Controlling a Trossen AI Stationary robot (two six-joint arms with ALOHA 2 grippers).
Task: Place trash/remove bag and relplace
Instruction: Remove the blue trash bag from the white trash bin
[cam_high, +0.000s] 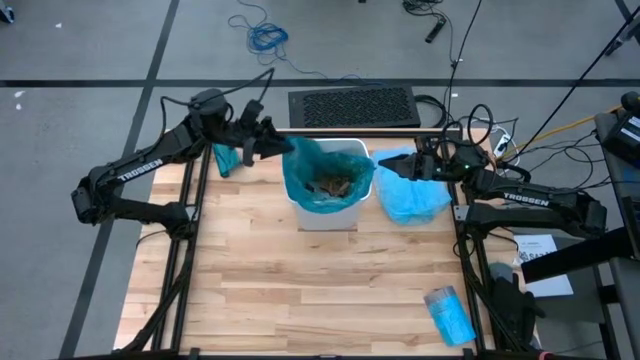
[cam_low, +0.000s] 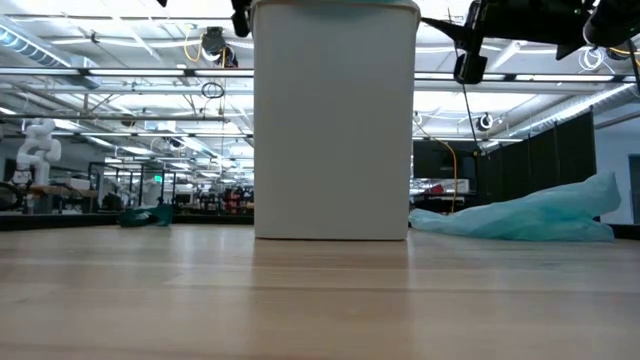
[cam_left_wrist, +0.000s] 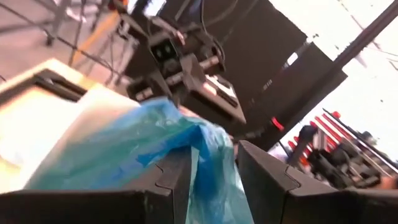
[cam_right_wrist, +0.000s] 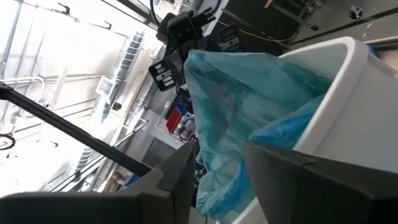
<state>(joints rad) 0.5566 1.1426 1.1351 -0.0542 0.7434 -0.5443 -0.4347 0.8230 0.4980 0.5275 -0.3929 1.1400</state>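
Observation:
A white bin (cam_high: 326, 212) stands at the middle of the table's far half, lined with a blue-green bag (cam_high: 322, 160). The trash, brown crumpled paper wads (cam_high: 331, 185), lies inside the bag. My left gripper (cam_high: 278, 147) is at the bin's far left corner, shut on the bag's rim. My right gripper (cam_high: 386, 166) is at the bin's right side, part open. In the low view the bin (cam_low: 335, 120) hides the bag. My left gripper pinches a bunched part of the bag's rim (cam_left_wrist: 211, 146) between its two fingers, coming level from the table's left. The plastic is pulled up off the bin's far left corner and runs gathered to the fingers. My right gripper has its two fingers at the bag's rim, level from the table's right, just outside the bin's right wall (cam_right_wrist: 348, 93). The plastic rises in loose folds from the bin's edge; how many layers, if any, are held I cannot tell.
A second pale blue bag (cam_high: 412, 197) lies crumpled on the table right of the bin, under my right arm. A blue packet (cam_high: 448, 313) lies at the near right corner. A small teal thing (cam_high: 225, 158) lies at the far left. The table's near half is bare wood.

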